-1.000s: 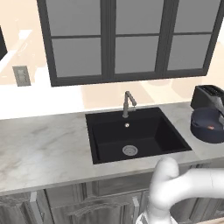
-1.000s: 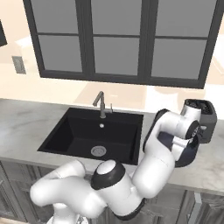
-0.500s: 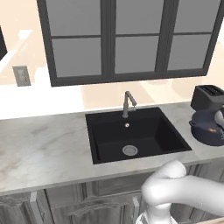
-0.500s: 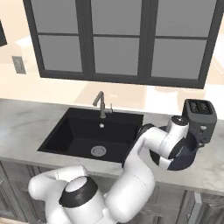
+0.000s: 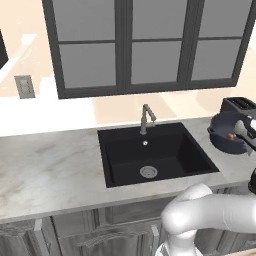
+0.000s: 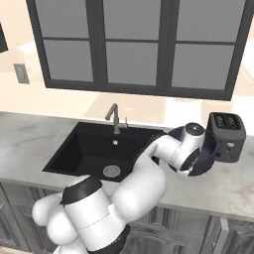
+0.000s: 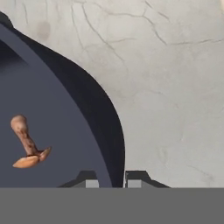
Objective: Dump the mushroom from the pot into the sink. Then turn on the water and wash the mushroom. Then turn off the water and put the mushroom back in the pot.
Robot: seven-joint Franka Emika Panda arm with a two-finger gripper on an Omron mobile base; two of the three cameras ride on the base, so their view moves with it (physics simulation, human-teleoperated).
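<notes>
the pot (image 7: pixel 52 131) is pinched at its rim by the gripper (image 7: pixel 111 178), tilted just right of the sink; the mushroom (image 7: pixel 26 144) is kept inside.

Round dark navy-blue pot (image 7: pixel 52 113) cut off by hand view's left edge; in right base view white arm (image 6: pixel 173 151) hides most of it.

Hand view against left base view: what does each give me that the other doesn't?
Hand view alone: the tool closed on the pot's wall, one finger inside and one outside, and the veined counter beside it.
Left base view alone: the sink with its drain, the faucet, the toaster, the window above.
Both: the mushroom lying inside the pot.
</notes>
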